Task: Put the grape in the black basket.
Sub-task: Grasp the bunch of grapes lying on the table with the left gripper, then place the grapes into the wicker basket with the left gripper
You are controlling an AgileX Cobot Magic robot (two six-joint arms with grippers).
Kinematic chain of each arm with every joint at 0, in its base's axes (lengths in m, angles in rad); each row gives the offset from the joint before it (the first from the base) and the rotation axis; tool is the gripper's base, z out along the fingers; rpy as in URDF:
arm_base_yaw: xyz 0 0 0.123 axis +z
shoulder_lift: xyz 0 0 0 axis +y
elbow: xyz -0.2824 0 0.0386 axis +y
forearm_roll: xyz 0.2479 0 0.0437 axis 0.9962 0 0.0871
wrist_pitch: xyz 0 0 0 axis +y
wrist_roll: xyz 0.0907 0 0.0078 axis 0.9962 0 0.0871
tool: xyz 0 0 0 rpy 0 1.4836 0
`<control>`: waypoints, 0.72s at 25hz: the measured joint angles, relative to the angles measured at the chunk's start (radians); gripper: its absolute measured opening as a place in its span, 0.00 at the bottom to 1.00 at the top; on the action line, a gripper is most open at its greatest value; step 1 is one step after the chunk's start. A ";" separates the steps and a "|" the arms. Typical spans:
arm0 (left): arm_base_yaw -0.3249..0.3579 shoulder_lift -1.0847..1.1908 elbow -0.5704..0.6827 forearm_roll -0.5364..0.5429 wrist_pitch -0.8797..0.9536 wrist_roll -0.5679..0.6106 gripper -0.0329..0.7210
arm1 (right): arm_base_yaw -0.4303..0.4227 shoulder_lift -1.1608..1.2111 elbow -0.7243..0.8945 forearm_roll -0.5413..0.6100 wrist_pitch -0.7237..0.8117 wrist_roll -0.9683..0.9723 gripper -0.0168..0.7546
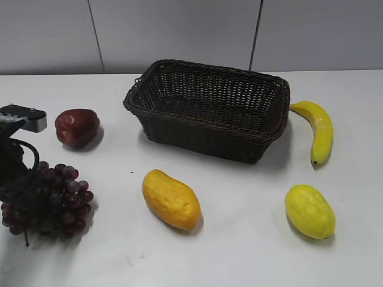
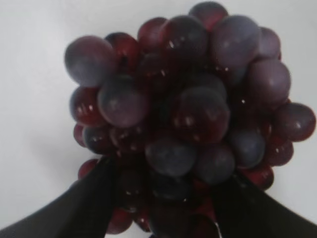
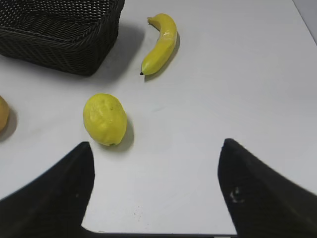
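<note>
The grape (image 1: 51, 200), a bunch of dark purple-red berries, lies on the white table at the front left and fills the left wrist view (image 2: 183, 109). My left gripper (image 1: 21, 182) has come down on the bunch from its left side. Its two black fingers (image 2: 163, 198) stand on either side of the bunch's near end, still wide open but closing on it. The bunch rests on the table. The black basket (image 1: 209, 128) stands at the back centre, empty, and its corner shows in the right wrist view (image 3: 59, 59). My right gripper (image 3: 156, 163) is open and empty over bare table.
A dark red apple (image 1: 76, 127) lies behind the grape. An orange-yellow mango (image 1: 171, 199) lies in front of the basket, a yellow mango (image 1: 309, 211) at the front right, also visible in the right wrist view (image 3: 104, 119). A banana (image 1: 319, 128) lies to the right of the basket.
</note>
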 joint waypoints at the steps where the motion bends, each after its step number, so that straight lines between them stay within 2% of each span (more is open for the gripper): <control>1: 0.000 0.000 -0.002 -0.003 0.005 0.001 0.71 | 0.000 0.000 0.000 0.000 0.000 0.000 0.79; 2: 0.000 0.000 -0.009 -0.005 0.015 0.001 0.65 | 0.000 0.000 0.000 0.000 0.000 0.000 0.79; 5: 0.000 -0.004 -0.035 -0.012 0.059 0.001 0.30 | 0.000 0.000 0.000 0.000 0.000 0.000 0.79; 7: 0.000 -0.017 -0.060 -0.015 0.083 0.001 0.16 | 0.000 0.000 0.000 0.000 0.000 0.000 0.79; 9: 0.000 -0.044 -0.095 -0.017 0.097 0.001 0.14 | 0.000 0.000 0.000 0.000 0.000 0.000 0.79; 11: -0.001 -0.088 -0.134 -0.017 0.110 0.001 0.07 | 0.000 0.000 0.000 0.000 0.000 0.000 0.79; 18: -0.001 -0.261 -0.322 -0.032 0.153 0.001 0.04 | 0.000 0.000 0.000 0.000 0.000 0.000 0.79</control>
